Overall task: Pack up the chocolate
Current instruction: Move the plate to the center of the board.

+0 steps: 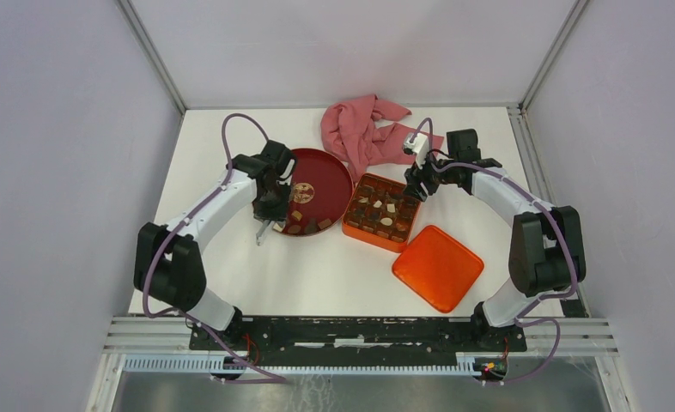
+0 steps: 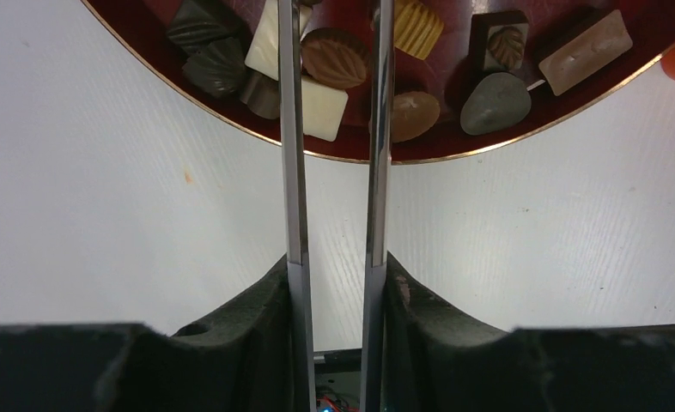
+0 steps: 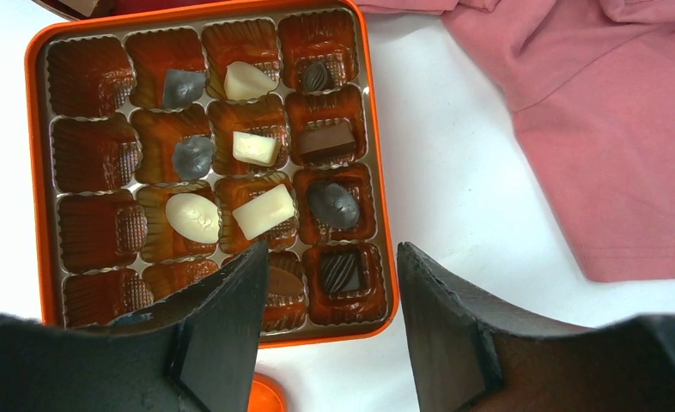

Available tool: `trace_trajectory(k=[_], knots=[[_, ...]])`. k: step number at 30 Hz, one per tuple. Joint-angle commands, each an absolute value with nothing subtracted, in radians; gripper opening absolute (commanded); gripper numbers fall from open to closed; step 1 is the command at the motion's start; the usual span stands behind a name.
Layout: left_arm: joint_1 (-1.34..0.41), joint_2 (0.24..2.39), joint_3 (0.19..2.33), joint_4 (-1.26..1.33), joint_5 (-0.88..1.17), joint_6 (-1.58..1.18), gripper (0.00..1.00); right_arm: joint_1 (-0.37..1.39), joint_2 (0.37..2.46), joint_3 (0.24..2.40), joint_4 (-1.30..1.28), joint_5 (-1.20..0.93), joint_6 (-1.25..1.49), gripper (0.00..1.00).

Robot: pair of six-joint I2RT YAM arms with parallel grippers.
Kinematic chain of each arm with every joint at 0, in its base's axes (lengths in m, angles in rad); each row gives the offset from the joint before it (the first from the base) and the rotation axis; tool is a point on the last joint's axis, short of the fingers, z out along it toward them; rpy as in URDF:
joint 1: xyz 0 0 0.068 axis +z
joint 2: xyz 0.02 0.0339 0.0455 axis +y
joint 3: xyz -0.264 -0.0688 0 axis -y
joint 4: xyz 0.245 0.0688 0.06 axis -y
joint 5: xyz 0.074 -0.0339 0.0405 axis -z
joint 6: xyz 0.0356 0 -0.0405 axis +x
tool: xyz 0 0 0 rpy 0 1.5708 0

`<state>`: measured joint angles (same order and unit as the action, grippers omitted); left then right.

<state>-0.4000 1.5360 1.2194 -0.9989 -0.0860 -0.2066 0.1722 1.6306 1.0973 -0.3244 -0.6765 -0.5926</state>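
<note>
What matters is the brown leaf-shaped chocolate (image 2: 334, 56) and how it sits to the left gripper (image 2: 334, 26). It appears right between the two thin metal blades, with its longer side seeming to run across the gap from blade to blade. The blades stand narrowly apart and parallel, but they still hover above it and neither pinch nor straddle it. It rests with other loose pieces at the near edge of the round red plate (image 1: 324, 170), so this arm is much the nearer. A cream piece (image 2: 324, 107) lies just in front of it in the same gap and could get caught. The right gripper (image 3: 332, 253) hangs partly open and empty over the orange tin (image 3: 35, 172), which sits just beside the plate. Its front row of cups looks free. The table (image 2: 102, 215) is white and flat.
</note>
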Motion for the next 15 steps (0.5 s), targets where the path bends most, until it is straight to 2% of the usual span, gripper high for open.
trace_trajectory(k=[1,6,15], knots=[[-0.393,1.546,1.269,-1.011,-0.137,-0.14,0.44,0.175,1.594,1.094,-0.319,-0.702,-0.6,0.62],[-0.39,1.561,1.277,-1.011,-0.164,-0.136,0.49,0.174,1.603,1.095,-0.319,-0.704,-0.601,0.62],[-0.378,1.597,1.277,-0.995,-0.16,-0.13,0.48,0.175,1.614,1.095,-0.323,-0.702,-0.603,0.62]])
